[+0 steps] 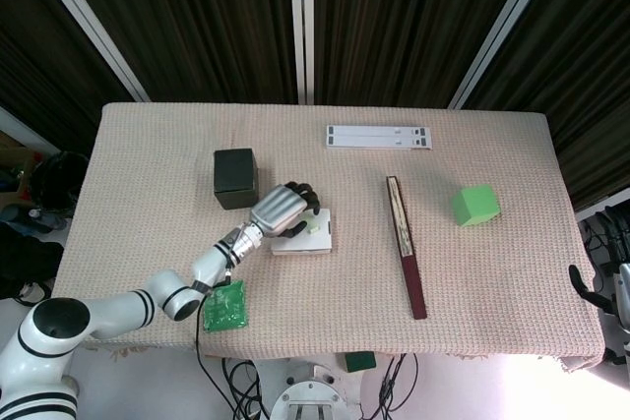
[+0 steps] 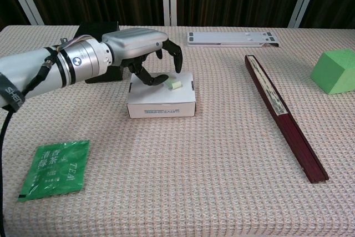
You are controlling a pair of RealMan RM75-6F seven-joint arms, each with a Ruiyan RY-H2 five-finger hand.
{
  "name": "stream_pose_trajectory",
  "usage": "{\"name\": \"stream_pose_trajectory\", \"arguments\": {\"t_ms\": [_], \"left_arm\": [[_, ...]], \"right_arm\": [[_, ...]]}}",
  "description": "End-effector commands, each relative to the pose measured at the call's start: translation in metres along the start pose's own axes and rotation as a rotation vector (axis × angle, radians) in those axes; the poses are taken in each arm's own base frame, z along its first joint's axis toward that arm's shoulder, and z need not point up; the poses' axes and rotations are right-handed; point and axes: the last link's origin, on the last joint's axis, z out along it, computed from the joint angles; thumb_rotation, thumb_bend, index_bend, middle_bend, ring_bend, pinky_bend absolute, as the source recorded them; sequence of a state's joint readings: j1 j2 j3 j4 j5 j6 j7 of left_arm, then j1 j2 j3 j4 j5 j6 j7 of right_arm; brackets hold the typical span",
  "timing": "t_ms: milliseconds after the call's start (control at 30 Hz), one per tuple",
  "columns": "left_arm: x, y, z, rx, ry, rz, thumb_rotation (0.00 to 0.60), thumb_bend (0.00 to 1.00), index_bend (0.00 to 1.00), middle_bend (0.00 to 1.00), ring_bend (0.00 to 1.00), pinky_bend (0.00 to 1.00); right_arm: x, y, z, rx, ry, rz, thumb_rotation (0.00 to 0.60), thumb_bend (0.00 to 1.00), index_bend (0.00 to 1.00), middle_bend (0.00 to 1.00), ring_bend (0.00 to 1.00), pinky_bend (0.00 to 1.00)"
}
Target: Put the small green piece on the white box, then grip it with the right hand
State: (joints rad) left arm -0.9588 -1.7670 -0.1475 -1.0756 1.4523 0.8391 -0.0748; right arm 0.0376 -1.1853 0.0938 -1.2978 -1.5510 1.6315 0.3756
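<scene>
Tea packet (image 2: pixel 54 169): flat at the near left edge, apart from the task.
White box (image 2: pixel 161 108): left of centre, carrying the small green piece (image 2: pixel 173 84) on top.
Left hand (image 2: pixel 141 54): released, fingers spread above the box; piece just to its right.
Right hand (image 1: pixel 600 287): barely visible at far right edge, grasp impossible to tell; much farther from the piece.
</scene>
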Motion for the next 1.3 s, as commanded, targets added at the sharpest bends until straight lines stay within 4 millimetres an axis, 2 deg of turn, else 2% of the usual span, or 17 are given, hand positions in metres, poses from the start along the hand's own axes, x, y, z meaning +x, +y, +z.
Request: {"name": "stream_pose_trajectory", "arguments": {"t_ms": [33,267,400,500,600,667,900,1000,1067,1200,1267,1300], "left_arm": [[-0.001,0.001,0.001,0.001,-0.002,0.000,0.600,0.40,0.36,0.31,0.19,0.28],[0.005,0.003,-0.001,-0.004,0.042,-0.012,0.600,0.34,0.34,0.30,0.19,0.28],[0.016,0.006,-0.014,-0.021,0.092,-0.014,0.600,0.30,0.34,0.30,0.18,0.28],[0.022,0.007,-0.033,-0.029,0.122,-0.016,0.600,0.26,0.33,0.30,0.18,0.28],[0.024,0.007,-0.057,-0.030,0.131,-0.009,0.600,0.14,0.33,0.30,0.18,0.28],[0.023,0.005,-0.078,-0.024,0.132,-0.005,0.600,0.10,0.33,0.30,0.18,0.28],[0.021,-0.021,-0.168,0.111,0.166,0.075,0.600,0.07,0.33,0.30,0.18,0.28],[0.023,-0.039,-0.208,0.221,0.195,0.087,0.600,0.07,0.33,0.29,0.17,0.28],[0.026,-0.048,-0.227,0.270,0.216,0.096,0.600,0.07,0.33,0.29,0.17,0.27],[0.032,-0.071,-0.262,0.385,0.235,0.113,0.600,0.07,0.33,0.29,0.17,0.27],[0.034,-0.078,-0.273,0.418,0.238,0.097,0.600,0.07,0.33,0.28,0.17,0.27],[0.034,-0.081,-0.277,0.431,0.239,0.090,0.600,0.07,0.33,0.28,0.17,0.27]], "right_arm": [[0.000,0.000,0.000,-0.001,0.001,0.000,0.600,0.34,0.00,0.00,0.00,0.00],[0.003,0.001,-0.001,0.000,0.014,0.001,0.600,0.34,0.00,0.00,0.00,0.00],[0.003,0.001,0.000,0.000,0.014,0.003,0.600,0.34,0.00,0.00,0.00,0.00],[0.002,0.001,0.000,0.002,0.009,0.003,0.600,0.34,0.00,0.00,0.00,0.00],[0.000,-0.001,0.001,0.022,0.003,0.010,0.600,0.34,0.00,0.00,0.00,0.00],[-0.002,-0.004,0.002,0.045,-0.003,0.016,0.600,0.33,0.00,0.00,0.00,0.00],[-0.010,-0.023,0.011,0.151,-0.052,0.002,0.600,0.31,0.00,0.00,0.00,0.00],[-0.022,-0.042,0.019,0.223,-0.105,-0.034,0.600,0.32,0.00,0.00,0.00,0.00],[-0.031,-0.055,0.026,0.271,-0.144,-0.063,0.600,0.33,0.00,0.00,0.00,0.00],[-0.043,-0.097,0.052,0.382,-0.197,-0.069,0.600,0.31,0.00,0.00,0.00,0.00],[-0.047,-0.118,0.066,0.430,-0.234,-0.076,0.559,0.31,0.00,0.00,0.00,0.00],[-0.049,-0.130,0.072,0.455,-0.253,-0.087,0.499,0.32,0.00,0.00,0.00,0.00]]}}
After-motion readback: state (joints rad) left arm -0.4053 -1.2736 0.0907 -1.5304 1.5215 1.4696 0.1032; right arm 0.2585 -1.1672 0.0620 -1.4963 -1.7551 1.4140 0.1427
